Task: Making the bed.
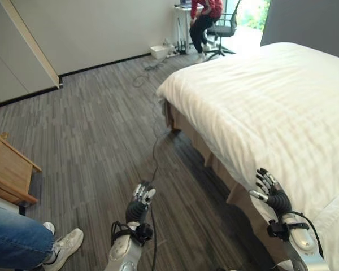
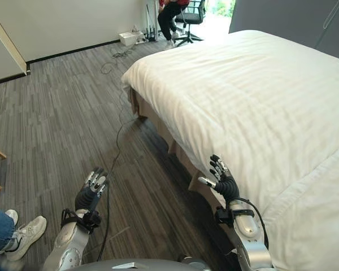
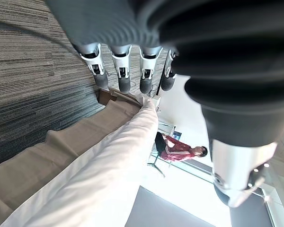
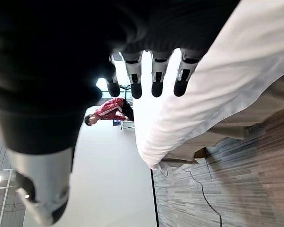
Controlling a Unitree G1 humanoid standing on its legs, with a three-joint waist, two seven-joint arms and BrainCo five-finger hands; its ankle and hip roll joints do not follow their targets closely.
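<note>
Bedding looks largely in order: the white duvet [image 2: 254, 96] lies smooth across the bed [image 1: 212, 161], draped over the near long side, with the tan bed skirt showing beneath its hem. At the near right corner of the bed a separate white fold [image 2: 313, 214] lies across the cover, and whether that part needs straightening is hard to judge. No pillows can be seen, since the head end lies outside the frames.

Neither robot hand holds anything. The left robot hand [image 1: 142, 199] hangs over the carpeted floor [image 1: 96, 124], well apart from the bed, fingers straight and relaxed. The right robot hand [image 2: 220, 176] is raised just beside the near edge of the bed, fingers spread and straight, close to the duvet's hanging side but not gripping it.

My reading is that most spreading is done, and what remains is tidying the near edge and corner.

A wooden side table [image 1: 8, 169] stands by the floor's left side.
</note>
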